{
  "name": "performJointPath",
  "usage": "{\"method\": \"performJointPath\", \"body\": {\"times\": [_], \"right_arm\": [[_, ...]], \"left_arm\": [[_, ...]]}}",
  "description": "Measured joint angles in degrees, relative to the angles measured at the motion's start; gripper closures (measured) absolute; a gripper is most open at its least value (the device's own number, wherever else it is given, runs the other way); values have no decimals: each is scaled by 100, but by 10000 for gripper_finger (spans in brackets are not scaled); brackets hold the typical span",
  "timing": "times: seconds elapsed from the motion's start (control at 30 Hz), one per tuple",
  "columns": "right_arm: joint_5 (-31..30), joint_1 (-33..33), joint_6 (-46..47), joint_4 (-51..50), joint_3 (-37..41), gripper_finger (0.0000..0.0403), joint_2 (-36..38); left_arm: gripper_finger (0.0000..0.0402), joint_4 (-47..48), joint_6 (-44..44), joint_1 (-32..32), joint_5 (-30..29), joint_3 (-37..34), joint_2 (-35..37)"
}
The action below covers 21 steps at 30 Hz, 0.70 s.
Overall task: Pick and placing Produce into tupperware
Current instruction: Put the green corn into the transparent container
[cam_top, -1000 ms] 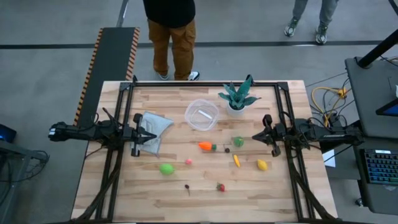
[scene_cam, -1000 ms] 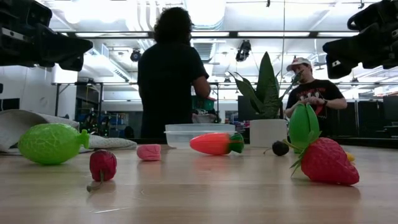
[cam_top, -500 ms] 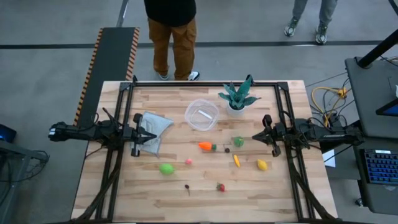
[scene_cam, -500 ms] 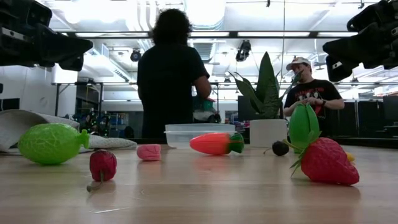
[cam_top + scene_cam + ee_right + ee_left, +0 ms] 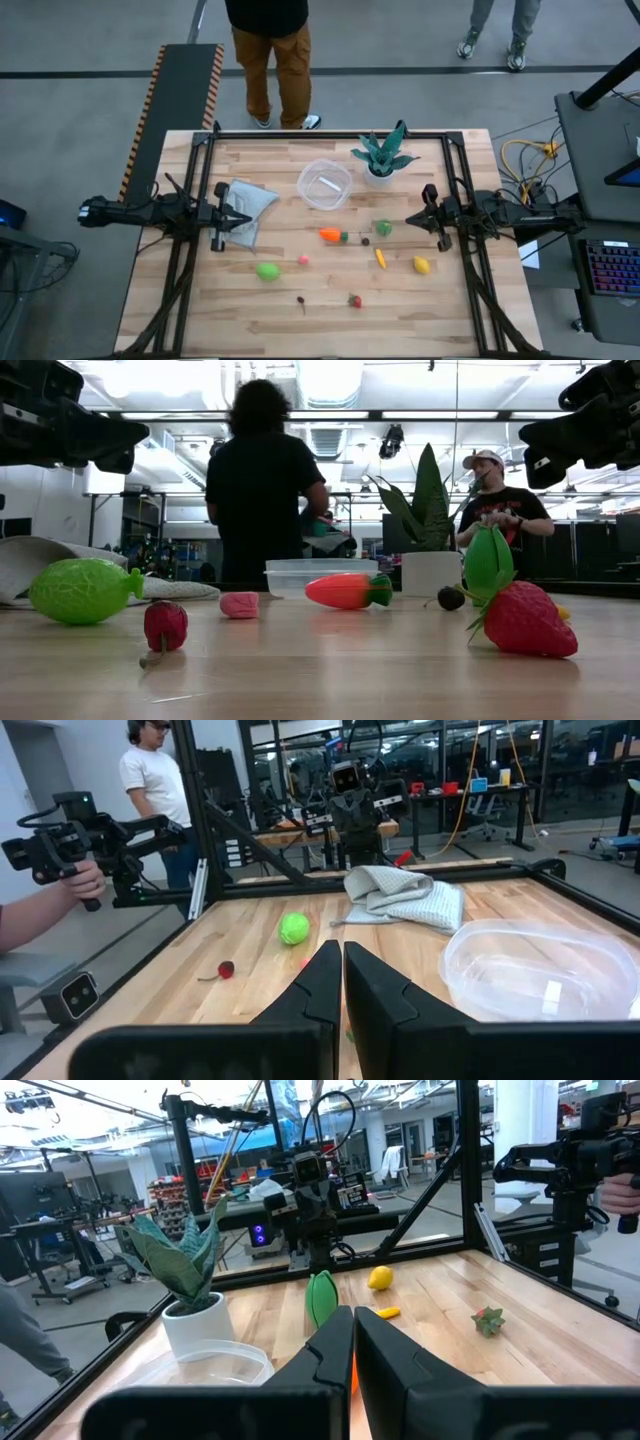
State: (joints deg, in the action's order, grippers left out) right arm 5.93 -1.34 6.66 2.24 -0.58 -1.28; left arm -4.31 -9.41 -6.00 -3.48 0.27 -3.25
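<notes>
The tupperware (image 5: 324,184), a clear round bowl, stands on its base at the table's far middle with nothing in it. Produce lies scattered on the wood nearer than the bowl: an orange carrot (image 5: 330,235), a green piece (image 5: 383,228), a lime (image 5: 267,271), a lemon (image 5: 421,265), a strawberry (image 5: 354,300), a small orange-yellow piece (image 5: 380,258), a pink bit (image 5: 303,260) and dark bits (image 5: 301,299). My left gripper (image 5: 247,218) hovers shut at the table's left, level, over the cloth's edge. My right gripper (image 5: 409,219) hovers shut at the right, level. The shut fingers show in the left wrist view (image 5: 353,1342) and the right wrist view (image 5: 342,978).
A teal potted plant (image 5: 380,158) stands just right of the bowl. A pale blue-grey cloth (image 5: 245,208) lies crumpled at the left. A black frame (image 5: 330,133) rims the table. A person (image 5: 272,50) stands past the far edge, and others stand farther off.
Both arms and all the produce have kept still. The person beyond the far edge has shifted a little toward the left.
</notes>
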Motion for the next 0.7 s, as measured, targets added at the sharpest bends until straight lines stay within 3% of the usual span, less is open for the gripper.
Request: {"method": "performJointPath", "body": {"times": [0.23, 0.4, 0.53, 0.7], "right_arm": [[2, 0, -362, 4, 2, 394, 0], [-2, 0, -107, 4, 0, 385, 0], [0, -2, 43, 4, 2, 346, 0], [0, -2, 41, 6, 2, 266, 0]], "left_arm": [[402, -7, 0, 0, 0, 0, 0], [401, -171, 2, 0, 0, 0, -2], [389, -334, 1, 0, -22, 0, -2], [337, -586, 4, -1, -60, 0, -2]]}}
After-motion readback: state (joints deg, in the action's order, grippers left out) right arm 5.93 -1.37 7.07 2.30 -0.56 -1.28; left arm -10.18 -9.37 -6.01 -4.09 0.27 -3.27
